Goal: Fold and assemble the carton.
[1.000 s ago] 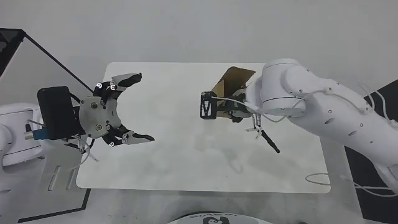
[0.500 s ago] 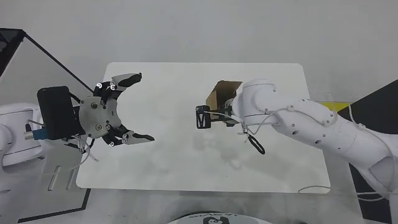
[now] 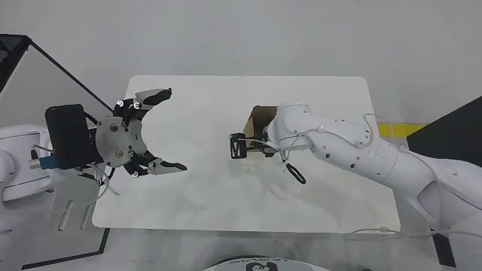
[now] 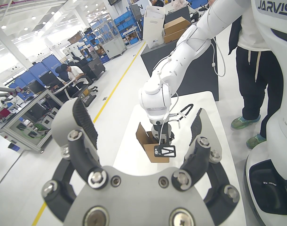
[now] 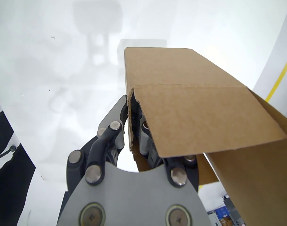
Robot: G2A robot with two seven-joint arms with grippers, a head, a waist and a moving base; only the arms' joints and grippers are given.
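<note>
We are seeing the right end effector (image 5: 131, 111) clamping its two fingers on one wall of the small brown corrugated cardboard carton (image 5: 192, 118). One finger (image 5: 115, 116) is lying against the outside of the wall. The other is sitting inside the box, and a folded-over flap is hiding most of it from us. The wall's edge at the grip is looking ragged.

From above, the right arm is covering most of the carton (image 3: 260, 114), so we are making out only a strip of its far side and the black open-framed bracket on the right wrist. We are unable to tell whether the carton's bottom is closed.

In the left wrist view the carton (image 4: 145, 142) is standing upright on the white desk (image 4: 215, 128) with its top open and one flap sticking up on a side away from the grip. It is sitting near the desk's middle, a little toward the far side, directly under the right wrist, whose end effector (image 4: 163, 145) is pointing down into it.

The left end effector (image 3: 169, 130) is hanging wide open and holding nothing by the desk's left edge, well apart from the carton.
</note>
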